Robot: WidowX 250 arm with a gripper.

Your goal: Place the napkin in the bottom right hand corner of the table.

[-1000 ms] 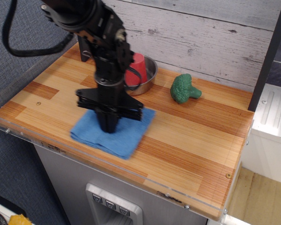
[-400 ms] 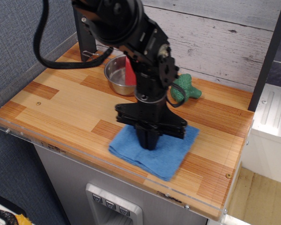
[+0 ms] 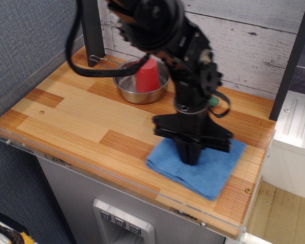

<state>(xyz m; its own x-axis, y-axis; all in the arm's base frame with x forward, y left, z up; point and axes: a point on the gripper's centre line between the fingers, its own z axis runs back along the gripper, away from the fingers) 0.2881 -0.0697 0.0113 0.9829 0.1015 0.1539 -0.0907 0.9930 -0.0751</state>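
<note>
The blue napkin point(image 3: 208, 170) lies flat on the wooden table point(image 3: 76, 117), toward its front right part, a little short of the front right corner. My black gripper point(image 3: 189, 156) points straight down and presses onto the napkin's middle. Its fingers are close together on the cloth; whether they pinch it is hidden by the gripper body. The arm rises up and left from there.
A steel bowl point(image 3: 129, 91) with a red cup point(image 3: 147, 75) in it stands at the back. A green broccoli point(image 3: 214, 102) is mostly hidden behind the arm. A clear acrylic rim point(image 3: 117, 178) runs along the front edge. A white surface point(image 3: 295, 127) lies to the right.
The gripper and the napkin have slid together to the right along the table front, from the left-centre to near the front right corner. The bowl and cup are now uncovered.
</note>
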